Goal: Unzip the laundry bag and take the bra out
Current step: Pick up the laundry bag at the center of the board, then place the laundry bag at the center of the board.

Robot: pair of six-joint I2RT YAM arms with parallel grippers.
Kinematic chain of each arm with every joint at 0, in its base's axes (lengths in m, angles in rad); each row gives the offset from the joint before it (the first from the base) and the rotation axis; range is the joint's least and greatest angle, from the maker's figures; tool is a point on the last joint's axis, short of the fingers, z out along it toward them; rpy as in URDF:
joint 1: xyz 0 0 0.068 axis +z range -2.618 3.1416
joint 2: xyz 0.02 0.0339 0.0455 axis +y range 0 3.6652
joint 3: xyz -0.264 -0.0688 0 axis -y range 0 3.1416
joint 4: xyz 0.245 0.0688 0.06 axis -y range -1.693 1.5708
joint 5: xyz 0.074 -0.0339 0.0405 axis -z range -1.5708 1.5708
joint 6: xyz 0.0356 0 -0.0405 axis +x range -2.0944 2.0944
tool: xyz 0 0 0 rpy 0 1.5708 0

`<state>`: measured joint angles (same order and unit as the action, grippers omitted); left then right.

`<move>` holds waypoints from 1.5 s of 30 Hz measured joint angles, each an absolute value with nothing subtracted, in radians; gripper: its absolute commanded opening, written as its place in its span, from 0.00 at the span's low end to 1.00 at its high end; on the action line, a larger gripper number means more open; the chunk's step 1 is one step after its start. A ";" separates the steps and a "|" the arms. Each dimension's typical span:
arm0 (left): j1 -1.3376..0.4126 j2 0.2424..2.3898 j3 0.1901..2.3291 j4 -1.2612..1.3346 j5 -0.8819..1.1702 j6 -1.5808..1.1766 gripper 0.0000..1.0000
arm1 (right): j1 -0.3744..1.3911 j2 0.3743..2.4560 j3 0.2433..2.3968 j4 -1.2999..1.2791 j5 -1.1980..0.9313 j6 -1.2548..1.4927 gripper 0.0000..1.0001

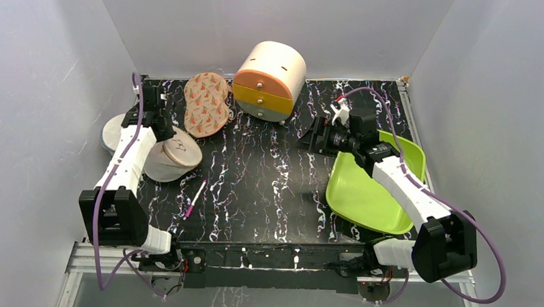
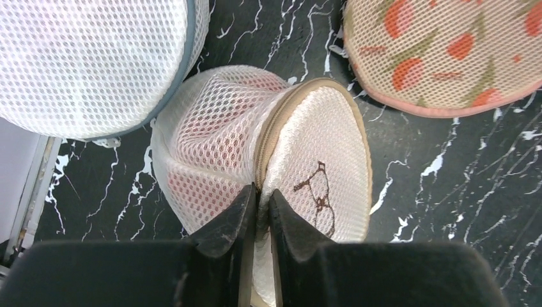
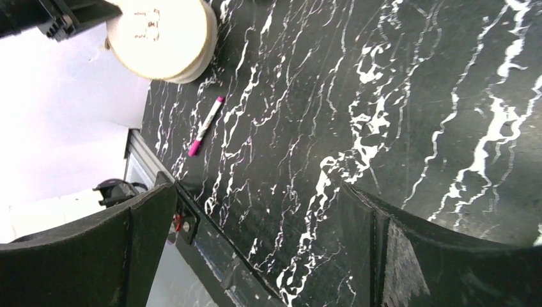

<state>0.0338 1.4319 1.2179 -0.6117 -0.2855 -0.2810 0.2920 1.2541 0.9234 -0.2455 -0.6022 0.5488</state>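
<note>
Left wrist view: through the pale pinkish-white mesh laundry bag (image 2: 211, 137) we see only a reddish tint of the red fabric bra (image 2: 185, 187); its outline cannot be made out. The left tool (image 2: 261, 198) pinches the bag's zip rim (image 2: 268, 137) and its black fingers (image 2: 227, 220) cover that spot; whether a zip pull sits there we cannot tell. The flat white mesh case with grey rim (image 2: 83, 57) and beige carrot-print mesh pad (image 2: 447, 51) run off the view's edges.

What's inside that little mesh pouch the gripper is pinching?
Red fabric shows faintly through the mesh pouch; its zip looks shut, so the fabric's shape is hidden.
</note>
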 measured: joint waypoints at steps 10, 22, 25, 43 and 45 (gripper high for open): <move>0.034 1.375 1.327 -0.651 -0.156 -0.338 0.00 | 0.405 1.289 0.957 -0.266 -0.598 0.556 0.98; 0.034 1.203 1.232 -0.402 0.288 -0.707 0.00 | 0.583 1.388 0.936 -0.163 -0.589 0.607 0.98; 0.024 1.178 1.110 -0.251 0.389 -0.848 0.00 | 0.602 1.409 0.935 -0.126 -0.603 0.638 0.96; -0.190 1.221 0.683 0.227 0.511 -1.273 0.00 | 0.633 1.521 0.763 0.336 -0.696 1.003 0.80; -0.200 1.211 0.645 0.256 0.513 -1.298 0.00 | 0.633 1.559 0.750 0.399 -0.687 1.063 0.74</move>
